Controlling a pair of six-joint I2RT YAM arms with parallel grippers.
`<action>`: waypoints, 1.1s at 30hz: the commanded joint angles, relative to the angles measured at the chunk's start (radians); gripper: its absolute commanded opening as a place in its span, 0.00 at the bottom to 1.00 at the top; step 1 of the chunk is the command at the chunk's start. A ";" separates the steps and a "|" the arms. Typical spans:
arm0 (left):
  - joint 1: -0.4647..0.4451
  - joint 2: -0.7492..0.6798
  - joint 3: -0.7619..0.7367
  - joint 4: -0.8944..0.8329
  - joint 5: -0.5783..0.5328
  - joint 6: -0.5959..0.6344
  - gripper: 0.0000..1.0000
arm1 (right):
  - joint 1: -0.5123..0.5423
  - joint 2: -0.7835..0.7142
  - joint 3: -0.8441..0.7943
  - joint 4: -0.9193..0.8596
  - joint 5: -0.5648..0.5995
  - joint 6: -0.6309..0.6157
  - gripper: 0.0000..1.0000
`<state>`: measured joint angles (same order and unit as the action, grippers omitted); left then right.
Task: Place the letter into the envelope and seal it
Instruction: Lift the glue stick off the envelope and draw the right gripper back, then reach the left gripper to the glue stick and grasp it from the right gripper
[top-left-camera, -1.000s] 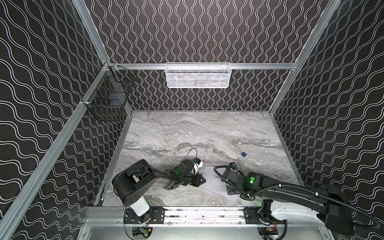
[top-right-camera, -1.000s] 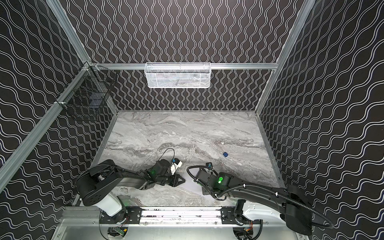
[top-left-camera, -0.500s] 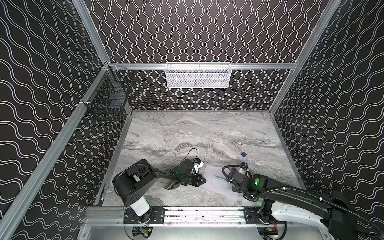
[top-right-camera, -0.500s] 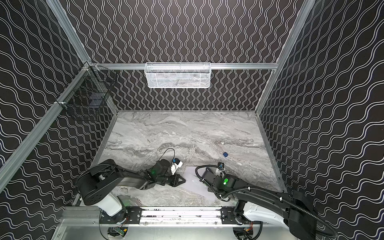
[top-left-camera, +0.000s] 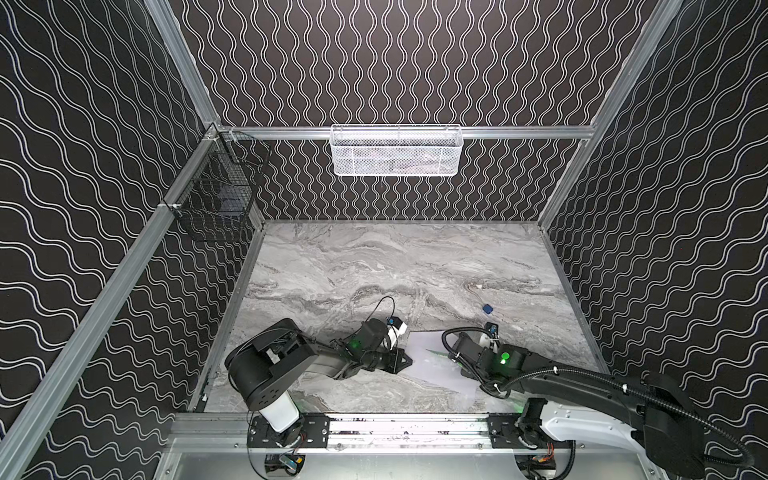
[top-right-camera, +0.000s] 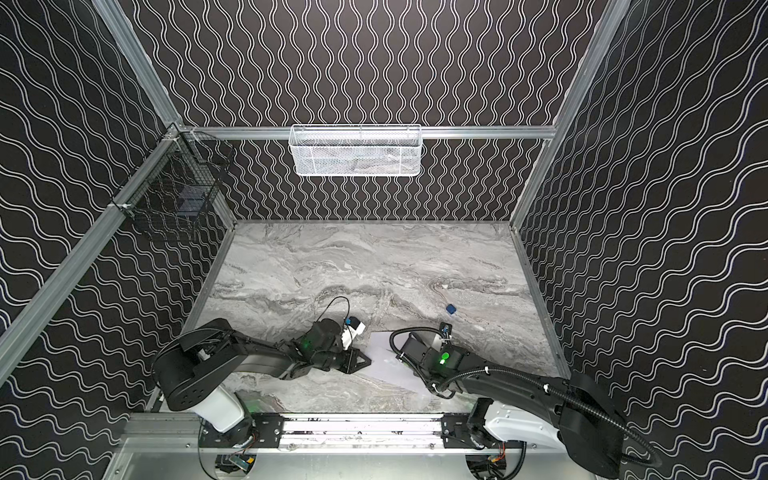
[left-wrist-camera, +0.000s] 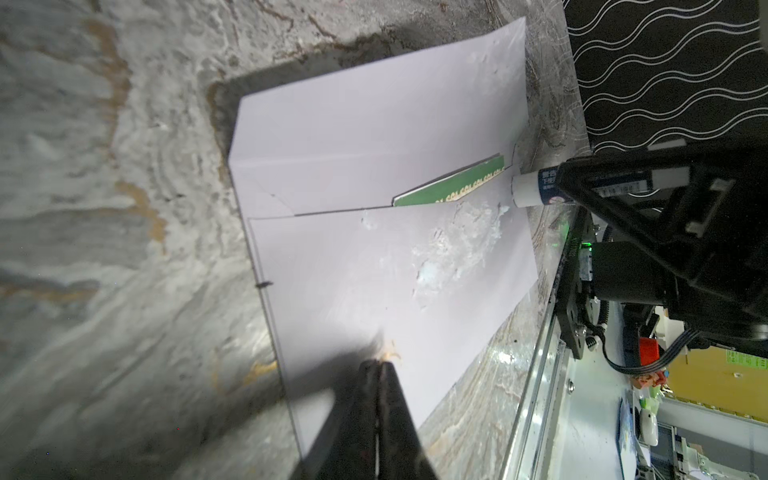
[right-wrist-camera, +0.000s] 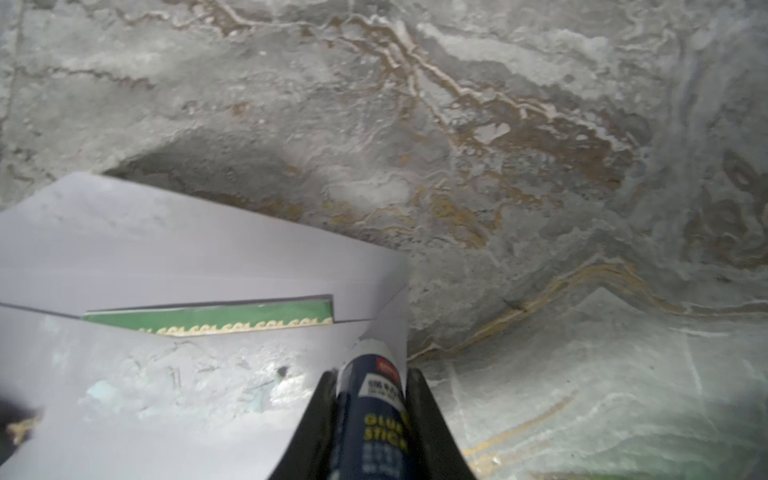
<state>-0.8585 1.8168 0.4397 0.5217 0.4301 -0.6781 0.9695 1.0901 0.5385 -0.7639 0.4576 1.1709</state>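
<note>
The glue stick (right-wrist-camera: 370, 407) reads "GLUE STICK" in yellow on its dark blue tube (last letters curve away) — the smaller white print around it is too blurred to read.

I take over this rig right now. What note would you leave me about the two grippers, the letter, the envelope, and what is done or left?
Left gripper: shut, empty, tips at the edge of the envelope, apparently pinning it flat.
Right gripper: shut on a glue stick, its tip at the envelope's mouth.
Letter: nearly all inside; only a green border strip shows.
Done: insertion, mostly; glue smears lie beside the mouth.
Left: push the letter fully in, close the flap, press it.
A small blue thing lies apart on the table.
</note>
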 joint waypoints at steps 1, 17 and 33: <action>-0.001 0.033 -0.022 -0.373 -0.100 -0.001 0.07 | -0.034 -0.028 -0.005 -0.073 0.023 -0.014 0.00; -0.004 -0.057 -0.006 -0.407 -0.089 0.012 0.22 | -0.108 -0.142 0.107 0.131 -0.176 -0.393 0.00; -0.011 -0.325 0.084 -0.466 -0.100 0.059 0.52 | -0.212 -0.102 0.108 0.319 -0.500 -0.651 0.00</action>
<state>-0.8700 1.5131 0.5205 0.0494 0.3294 -0.6472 0.7704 1.0027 0.6537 -0.5030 0.0444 0.5781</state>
